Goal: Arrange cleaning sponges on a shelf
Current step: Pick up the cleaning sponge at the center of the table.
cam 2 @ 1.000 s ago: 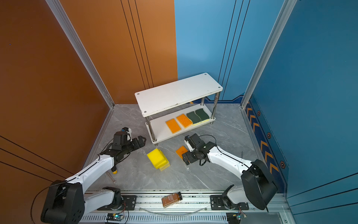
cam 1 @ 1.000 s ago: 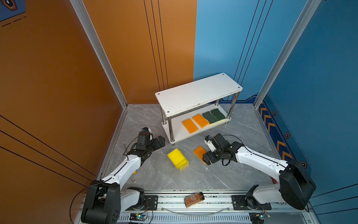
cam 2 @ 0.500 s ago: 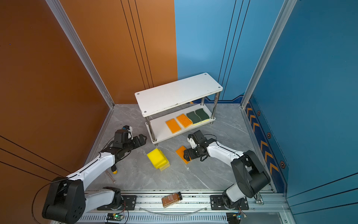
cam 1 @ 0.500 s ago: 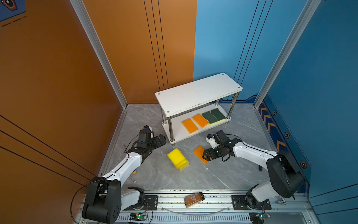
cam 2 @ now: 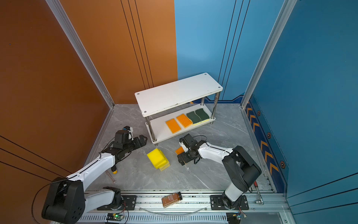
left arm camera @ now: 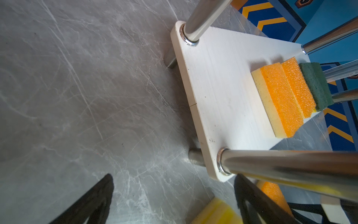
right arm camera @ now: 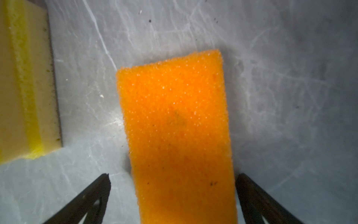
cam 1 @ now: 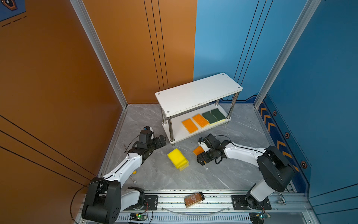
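Note:
The white two-tier shelf point(cam 1: 197, 93) stands at the back. Its lower board point(cam 1: 178, 130) carries two orange sponges point(cam 1: 189, 125) and two green-topped sponges point(cam 1: 214, 116) in a row. A stack of yellow sponges point(cam 1: 177, 159) lies on the floor in front. Beside the stack lies one orange sponge point(right arm camera: 178, 126), flat on the floor. My right gripper point(right arm camera: 173, 175) is open and straddles its near end, with a gap on one side. My left gripper point(left arm camera: 173, 176) is open and empty, low beside the shelf's front left leg point(left arm camera: 280, 164).
A brown bottle point(cam 1: 194, 199) lies on the front rail. A yellow-handled screwdriver point(cam 2: 114, 171) lies under the left arm and a red-handled tool point(cam 2: 257, 188) by the right arm's base. Orange and blue walls close in the grey marble floor point(cam 1: 242, 128).
My right arm has folded its elbow inward and its gripper has settled over the orange sponge on the floor. The left gripper has stayed almost still by the shelf leg.

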You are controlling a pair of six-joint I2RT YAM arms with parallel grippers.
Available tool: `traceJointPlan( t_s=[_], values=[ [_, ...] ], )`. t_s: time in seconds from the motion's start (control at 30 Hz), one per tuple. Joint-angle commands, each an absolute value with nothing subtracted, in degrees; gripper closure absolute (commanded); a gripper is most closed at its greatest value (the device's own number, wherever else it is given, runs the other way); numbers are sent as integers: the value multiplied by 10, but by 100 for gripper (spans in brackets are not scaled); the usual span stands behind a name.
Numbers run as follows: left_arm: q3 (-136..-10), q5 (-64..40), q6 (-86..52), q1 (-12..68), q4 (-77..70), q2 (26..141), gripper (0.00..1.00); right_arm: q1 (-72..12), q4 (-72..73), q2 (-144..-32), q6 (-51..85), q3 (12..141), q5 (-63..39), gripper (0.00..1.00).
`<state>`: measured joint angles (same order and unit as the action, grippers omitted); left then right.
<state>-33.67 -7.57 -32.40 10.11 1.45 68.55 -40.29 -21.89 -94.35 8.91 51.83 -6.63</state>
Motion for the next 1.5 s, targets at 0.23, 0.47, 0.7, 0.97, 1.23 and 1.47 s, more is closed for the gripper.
traceJointPlan(
  t_s=[0.23, 0.47, 0.7, 0.97, 1.23, 1.47],
  values=[
    [-315, -74, -316, 104, 30, 650, 2, -443, -261, -975, 62, 550, -15, 0],
    [-306, -81, -315, 101, 22, 642, 2, -452, -273, -995, 86, 567, 4, 0],
    [-304, -81, -325, 103, 15, 629, 2, -461, -281, -1020, 90, 574, 19, 3],
    [-298, -77, -325, 104, 9, 631, 2, -457, -295, -1037, 82, 583, 26, 19],
    [-290, -64, -318, 105, 13, 646, 2, -448, -299, -1041, 101, 585, 14, 25],
    [-286, -60, -313, 105, 22, 650, 2, -461, -306, -1028, 109, 572, 14, 12]
  ],
)
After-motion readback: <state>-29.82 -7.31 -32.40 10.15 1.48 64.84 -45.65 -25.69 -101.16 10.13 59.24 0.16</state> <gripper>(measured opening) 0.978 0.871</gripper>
